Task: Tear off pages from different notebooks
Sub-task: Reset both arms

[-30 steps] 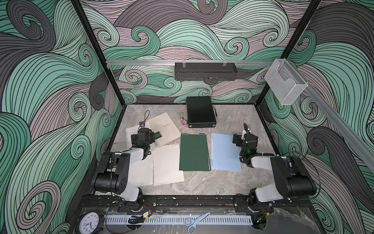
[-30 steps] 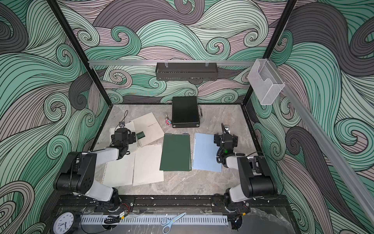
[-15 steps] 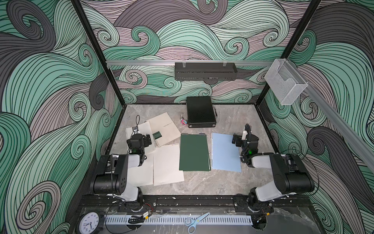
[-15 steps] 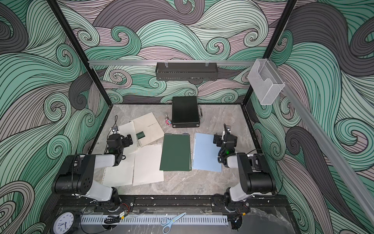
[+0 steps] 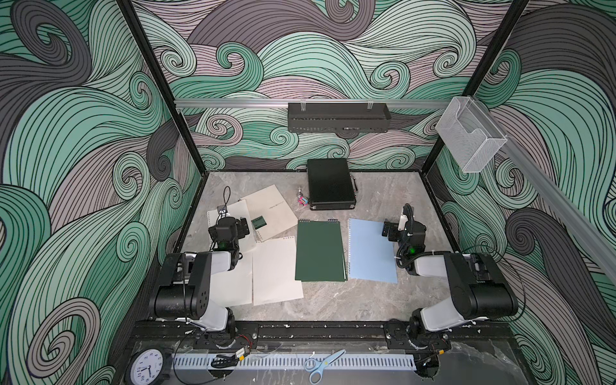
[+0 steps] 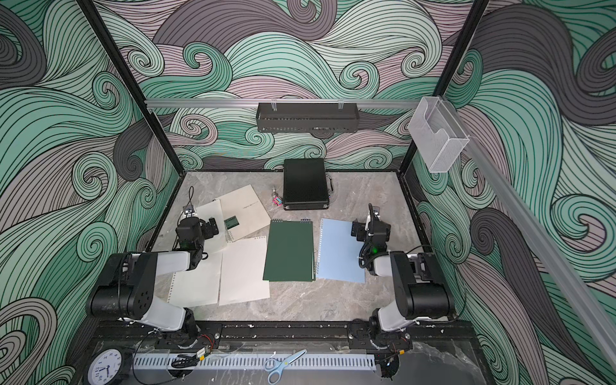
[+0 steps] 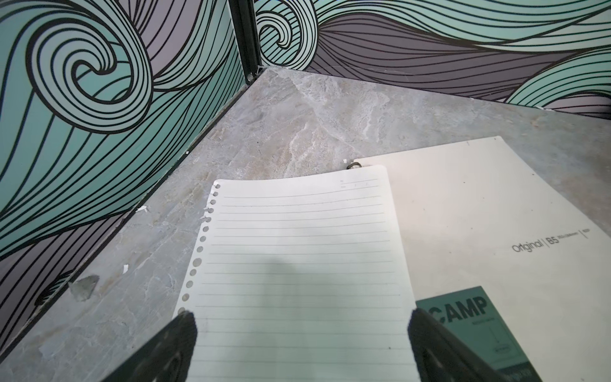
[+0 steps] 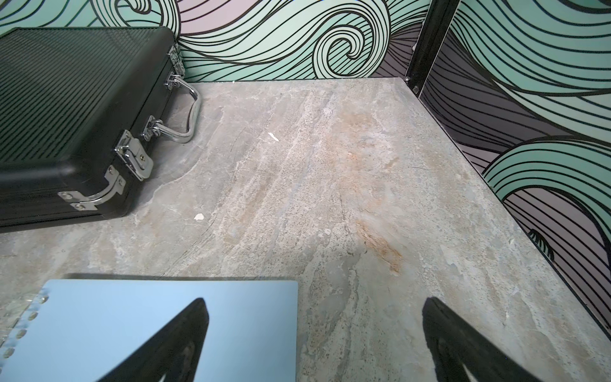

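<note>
**Lined page** (image 7: 297, 248): off-white, with a row of punched holes along one edge, some torn open. It lies flat on the bench (image 7: 297, 109), and one side overlaps the beige notebook (image 7: 479, 205). That notebook's cover reads "Original | B5", followed by print too small to read. Its green label (image 7: 463, 311) reads "CAMP", and the finer lines beneath are illegible.

**Left pincer** (image 7: 302, 316): spread wide, pinching nothing, over the near part of the lined page. One finger is by the punched edge and the other is where the page meets the label. It does not touch the paper.

**Other pages:** a second page (image 5: 275, 270) and a third page (image 5: 236, 286) lie side by side nearer the front, the third partly under the left arm.

**Dark green notebook** (image 5: 320, 250) and **light blue notebook** (image 5: 370, 250): closed, flat, side by side at mid-bench.

**Right pincer** (image 8: 314, 301): spread wide and empty, at a far corner of the light blue notebook. One finger is over the blue cover and the other over bare bench.

**Black case** (image 8: 66, 115): chrome latches and handle, lying beyond the notebooks against the back wall.
</note>
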`<state>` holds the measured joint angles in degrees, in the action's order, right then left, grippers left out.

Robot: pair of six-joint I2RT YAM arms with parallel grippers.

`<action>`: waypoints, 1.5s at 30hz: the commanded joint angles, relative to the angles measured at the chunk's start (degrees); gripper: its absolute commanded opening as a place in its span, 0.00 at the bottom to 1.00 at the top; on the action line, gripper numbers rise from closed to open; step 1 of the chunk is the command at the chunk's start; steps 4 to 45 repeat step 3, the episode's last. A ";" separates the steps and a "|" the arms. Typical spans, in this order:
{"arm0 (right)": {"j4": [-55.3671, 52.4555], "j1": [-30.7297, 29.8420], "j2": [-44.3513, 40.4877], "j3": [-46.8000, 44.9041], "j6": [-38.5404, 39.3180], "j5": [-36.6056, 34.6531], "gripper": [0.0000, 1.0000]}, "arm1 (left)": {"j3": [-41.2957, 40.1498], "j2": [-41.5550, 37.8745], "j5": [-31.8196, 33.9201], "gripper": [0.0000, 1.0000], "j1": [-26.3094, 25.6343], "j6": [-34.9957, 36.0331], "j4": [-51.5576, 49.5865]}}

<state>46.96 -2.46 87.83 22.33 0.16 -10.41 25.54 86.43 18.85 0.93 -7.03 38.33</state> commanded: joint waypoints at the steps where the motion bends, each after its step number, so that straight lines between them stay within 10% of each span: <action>1: 0.85 -0.35 -0.11 0.89 0.76 0.31 0.99 | 1.09 0.33 0.53 0.98 -0.23 0.35 -0.32; 45: 1.01 -0.31 -0.42 0.57 0.63 0.26 0.99 | 1.09 0.39 0.53 0.99 -0.23 0.35 -0.36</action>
